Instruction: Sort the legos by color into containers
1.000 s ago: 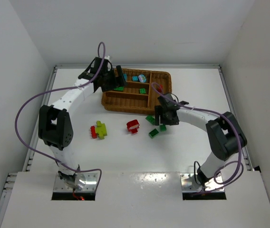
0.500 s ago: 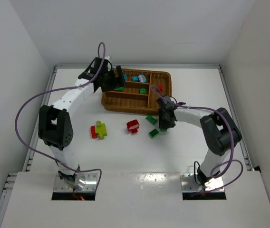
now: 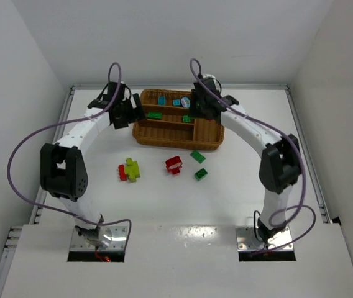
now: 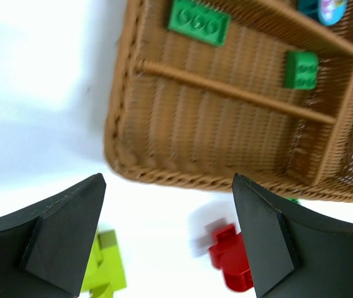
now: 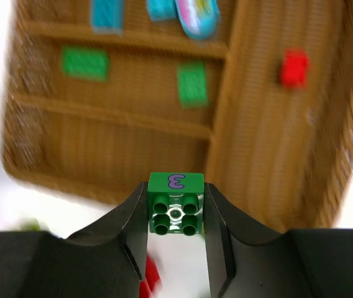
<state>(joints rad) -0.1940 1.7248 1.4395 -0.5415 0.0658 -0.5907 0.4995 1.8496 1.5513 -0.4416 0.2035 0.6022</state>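
Lying loose on the tabletop nearest the bases are a lime brick touching a small red brick, a bigger red brick, and two loose green bricks. Beyond them sits the tray. Its middle slot holds two green pieces, the far slot holds blue pieces, and the crosswise slot holds a red piece. The left gripper hangs wide open and empty just beside the tray's left edge. The right gripper, above the tray, is clamped on a green brick.

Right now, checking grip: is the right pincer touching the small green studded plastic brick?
Touching. Right wrist view: the right pincer clamps the small green studded plastic brick.
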